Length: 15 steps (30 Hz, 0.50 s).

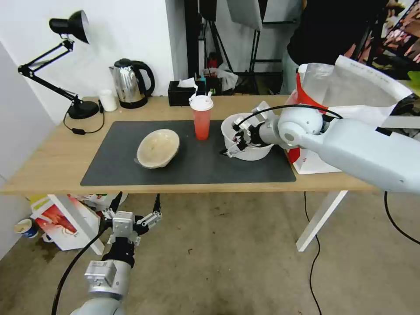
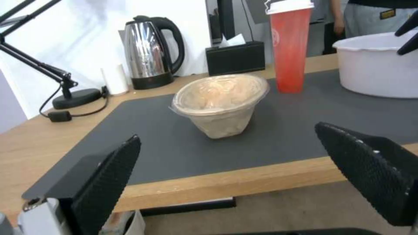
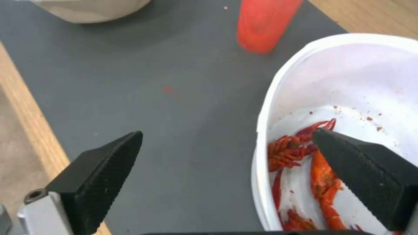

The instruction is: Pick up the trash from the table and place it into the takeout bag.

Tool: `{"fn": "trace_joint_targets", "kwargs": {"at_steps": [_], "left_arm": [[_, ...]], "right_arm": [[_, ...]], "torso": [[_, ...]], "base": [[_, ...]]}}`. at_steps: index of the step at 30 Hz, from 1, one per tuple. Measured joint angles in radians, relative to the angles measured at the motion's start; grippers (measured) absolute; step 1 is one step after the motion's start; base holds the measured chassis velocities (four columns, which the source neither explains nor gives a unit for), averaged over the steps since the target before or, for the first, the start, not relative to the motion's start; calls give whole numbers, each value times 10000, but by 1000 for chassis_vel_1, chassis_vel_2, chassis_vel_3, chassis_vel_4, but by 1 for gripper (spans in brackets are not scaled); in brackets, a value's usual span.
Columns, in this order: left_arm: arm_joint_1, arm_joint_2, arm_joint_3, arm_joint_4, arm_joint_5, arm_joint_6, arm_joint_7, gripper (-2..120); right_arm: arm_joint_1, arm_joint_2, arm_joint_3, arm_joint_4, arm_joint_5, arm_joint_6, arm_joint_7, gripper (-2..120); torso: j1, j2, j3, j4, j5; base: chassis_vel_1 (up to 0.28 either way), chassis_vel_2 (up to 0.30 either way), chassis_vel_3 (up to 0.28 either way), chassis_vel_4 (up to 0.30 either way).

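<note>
Nothing had reached the takeout bag (image 1: pixel 350 87) yet: white bowl (image 1: pixel 247 135), red cup (image 1: pixel 201 118) and beige bowl (image 1: pixel 158 148) all sat on the tabletop (image 1: pixel 52 162). The right gripper (image 1: pixel 234 141) straddled the white bowl's rim, fingers (image 3: pixel 365 173) wide. The left gripper (image 1: pixel 133 205) was held level in front of the tabletop edge, a little higher than the tabletop, fingers apart.

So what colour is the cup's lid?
White, on the red cup; the head view shows the lid best.

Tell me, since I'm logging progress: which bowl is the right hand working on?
The wide white plastic bowl with red crayfish scraps; the open right hand straddles its rim. The shallow beige bowl sits apart.
</note>
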Motion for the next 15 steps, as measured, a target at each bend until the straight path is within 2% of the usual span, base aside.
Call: {"fn": "trace_joint_targets", "kwargs": {"at_steps": [15], "left_arm": [[0, 0, 0, 0, 0, 0, 0, 100]], "right_arm": [[620, -400, -405, -223, -401, 4, -1096, 100]], "torso": [[0, 0, 0, -1, -2]], "base": [[0, 0, 0, 0]]}}
